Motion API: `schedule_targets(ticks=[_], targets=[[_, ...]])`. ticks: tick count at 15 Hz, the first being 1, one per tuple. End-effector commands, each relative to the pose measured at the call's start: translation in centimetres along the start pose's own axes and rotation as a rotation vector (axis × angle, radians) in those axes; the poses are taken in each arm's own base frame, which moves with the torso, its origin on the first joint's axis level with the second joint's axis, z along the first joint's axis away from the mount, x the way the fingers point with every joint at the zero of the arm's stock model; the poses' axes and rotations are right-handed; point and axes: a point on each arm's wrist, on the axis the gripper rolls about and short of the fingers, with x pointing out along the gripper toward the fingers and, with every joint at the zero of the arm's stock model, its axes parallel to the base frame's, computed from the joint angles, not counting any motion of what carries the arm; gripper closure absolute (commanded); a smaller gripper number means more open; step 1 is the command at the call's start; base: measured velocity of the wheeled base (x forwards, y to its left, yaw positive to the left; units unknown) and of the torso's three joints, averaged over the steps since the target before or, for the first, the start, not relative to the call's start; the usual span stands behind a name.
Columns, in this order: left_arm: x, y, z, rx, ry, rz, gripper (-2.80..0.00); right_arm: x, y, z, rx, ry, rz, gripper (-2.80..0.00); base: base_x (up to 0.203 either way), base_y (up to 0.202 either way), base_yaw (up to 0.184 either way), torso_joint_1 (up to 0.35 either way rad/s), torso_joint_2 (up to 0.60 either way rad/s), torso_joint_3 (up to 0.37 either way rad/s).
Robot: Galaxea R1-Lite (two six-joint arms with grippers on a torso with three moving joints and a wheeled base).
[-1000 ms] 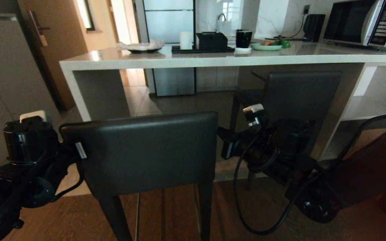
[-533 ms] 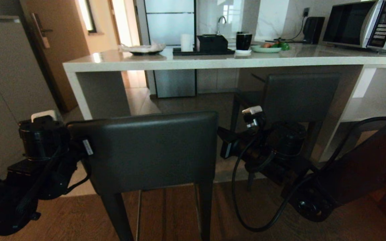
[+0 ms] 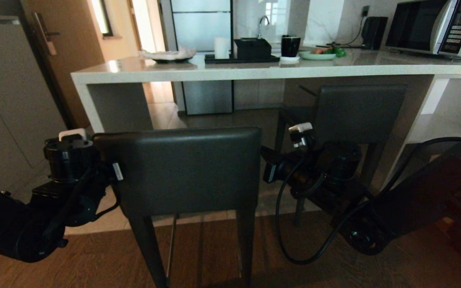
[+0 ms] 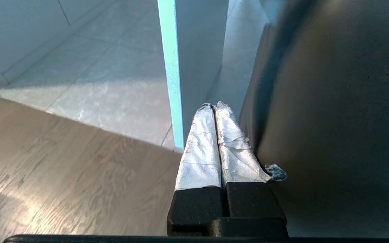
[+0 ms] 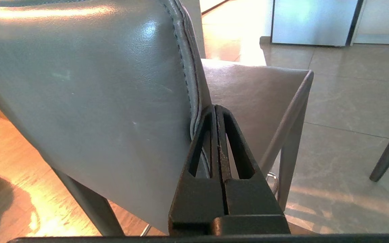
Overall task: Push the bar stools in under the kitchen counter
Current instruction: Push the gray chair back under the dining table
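The near stool point(image 3: 182, 172) has a dark grey-black leather back with a soft sheen and slim black legs; the far stool point(image 3: 358, 112), tucked under the desk, matches it. The desk point(image 3: 254, 70) has a pale grey-beige stone top with a white edge and greyish side panels. Both arms are black, with black cables. The left claw point(image 4: 214, 111) has fingers wrapped in crinkled silver-white tape above black bases; the right claw point(image 5: 216, 111) is plain black. The floor point(image 3: 214, 256) is warm brown wood grain nearby and pale beige tile beyond. On the desk stand a black mug point(image 3: 290, 46), a pale green plate point(image 3: 317, 56) and a silver-white microwave point(image 3: 438, 26) with a dark door.
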Motion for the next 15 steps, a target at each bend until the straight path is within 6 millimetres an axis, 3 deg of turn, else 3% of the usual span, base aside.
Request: schedule_targets(ticks=[1,4,7,15], targets=[[0.2,0.3,-0.2,-0.001,0.005,0.021,0.0,0.3,-0.2,-0.7,0.001,0.011,-0.013,0.0,0.0,0.0,0.0,0.0,0.0,0.0],[0.8,1.4,0.0,-0.005,0.007,0.022,0.0,0.5,-0.2,-0.4,0.001,0.003,-0.014,0.0,0.0,0.0,0.0,0.0,0.0,0.0],[-0.1,1.0,0.2,0.025,0.004,-0.027,0.0,0.2,-0.2,-0.2,0.001,0.0,-0.047,0.0,0.0,0.0,0.0,0.0,0.0,0.0],[-0.2,1.4,-0.2,0.037,0.023,-0.035,0.0,0.2,-0.6,-0.4,0.0,0.005,-0.059,0.0,0.0,0.0,0.0,0.0,0.0,0.0]])
